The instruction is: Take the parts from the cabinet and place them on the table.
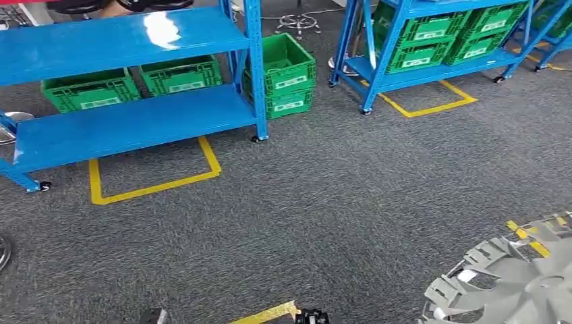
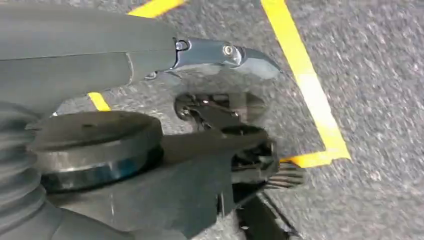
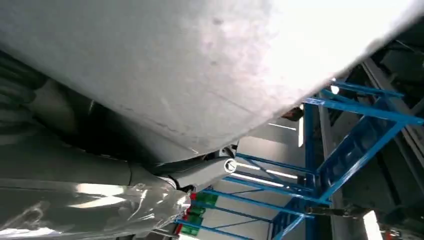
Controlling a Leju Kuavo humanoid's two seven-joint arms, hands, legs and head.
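So the biggest thing you've got here is the grey carpet floor (image 1: 324, 202), it takes up most of the head view. Behind it there's a long blue rack (image 1: 128, 125) on the left with bare, shiny shelves, and a second blue rack (image 1: 378, 67) further right that's loaded with green crates (image 1: 432, 34). Two more green crates (image 1: 91, 91) sit on the floor behind the long rack's bottom shelf, and a stack of crates (image 1: 283, 74) stands on the carpet just beside that rack's right-hand post.

The task's thing, the part (image 1: 519, 277), is a silvery grey disc with spokes and notched tabs round the rim, a bit like a wheel cover. You see it at the lower right corner of the head view, up above the floor and well apart from both racks. From the right wrist view it's a big pale surface (image 3: 200, 65) right over the camera.

Yellow tape outlines (image 1: 155, 185) are marked on the carpet in front of each rack, and another strip runs near the robot's feet.

The right robot hand (image 3: 200, 172) is clamped on the part, with a finger pressed against its underside at the edge. The left robot hand (image 2: 150, 60) hangs over the carpet and yellow tape with nothing in it and its fingers (image 2: 235, 52) stretched out and apart.
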